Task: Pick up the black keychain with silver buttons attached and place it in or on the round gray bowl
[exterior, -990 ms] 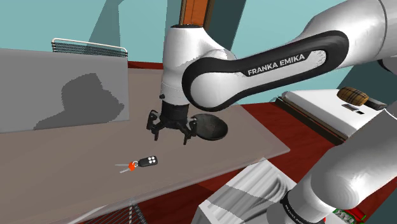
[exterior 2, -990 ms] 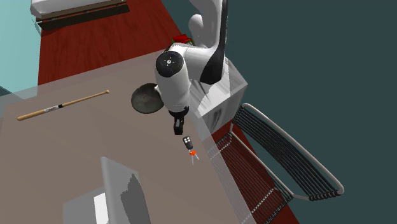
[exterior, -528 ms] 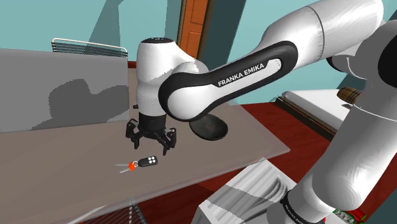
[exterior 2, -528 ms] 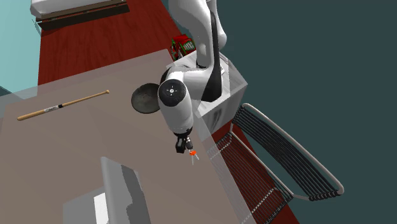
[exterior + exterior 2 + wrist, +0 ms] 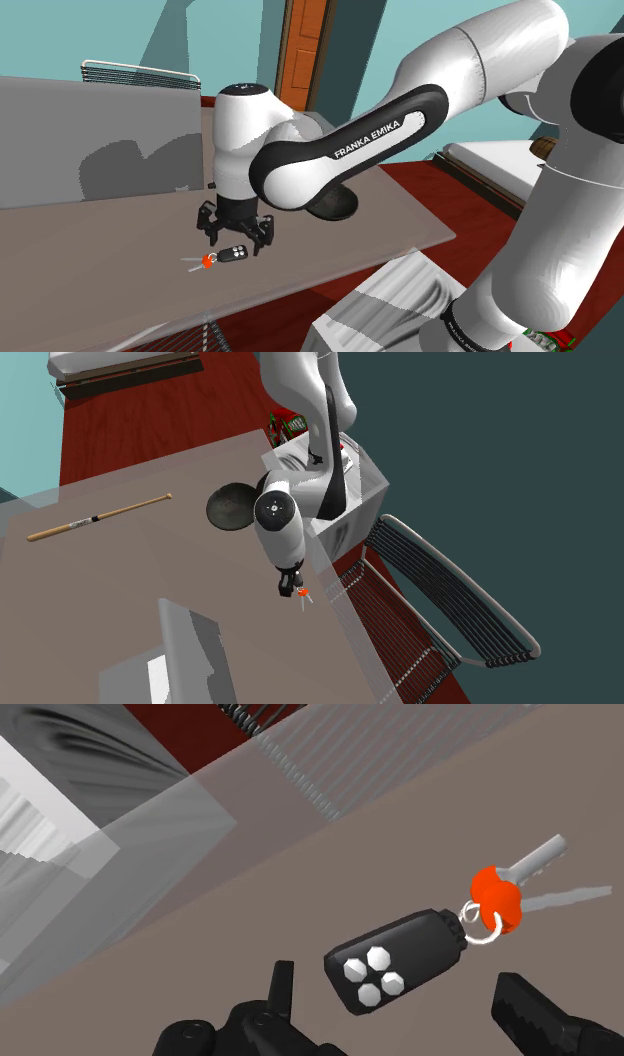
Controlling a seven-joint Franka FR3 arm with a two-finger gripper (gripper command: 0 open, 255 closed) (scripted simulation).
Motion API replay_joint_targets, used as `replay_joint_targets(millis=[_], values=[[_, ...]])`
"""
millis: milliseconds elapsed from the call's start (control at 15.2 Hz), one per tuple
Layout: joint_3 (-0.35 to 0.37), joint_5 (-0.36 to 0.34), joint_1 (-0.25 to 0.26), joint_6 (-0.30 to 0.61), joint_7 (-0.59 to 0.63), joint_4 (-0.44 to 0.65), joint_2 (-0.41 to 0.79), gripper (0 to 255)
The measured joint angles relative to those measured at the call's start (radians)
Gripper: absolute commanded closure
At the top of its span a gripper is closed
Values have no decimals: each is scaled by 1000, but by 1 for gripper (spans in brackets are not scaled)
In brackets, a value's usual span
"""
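The black key fob (image 5: 395,959) with silver buttons lies flat on the brown table, ringed to an orange bead (image 5: 497,896) and two grey keys (image 5: 548,872). My gripper (image 5: 397,980) is open just above it, with the fob between the two fingers (image 5: 283,988) and neither touching it. In the shoulder view the gripper (image 5: 236,236) hangs right over the fob (image 5: 237,254). The dark round bowl (image 5: 338,205) sits behind the arm, partly hidden. The second exterior view has the bowl (image 5: 230,507) up-left of the gripper (image 5: 287,585) and the orange bead (image 5: 302,592).
The keychain lies close to the table's edge (image 5: 335,607), where a wire-back chair (image 5: 450,597) stands. A wooden baseball bat (image 5: 98,518) lies farther along the table. A grey laptop-like box (image 5: 190,652) stands near the second exterior view's bottom. The stand (image 5: 355,477) is beside the bowl.
The arm has swung from beside the bowl toward the shoulder view's left and lowered, bringing the open gripper down over the keychain. The keychain has not moved.
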Motion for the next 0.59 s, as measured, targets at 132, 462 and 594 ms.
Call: replay_joint_targets(millis=[132, 462, 594], values=[[0, -2, 1, 2, 1, 0, 2, 0], [-1, -2, 1, 2, 1, 0, 2, 255], [-1, -2, 1, 2, 1, 0, 2, 255]])
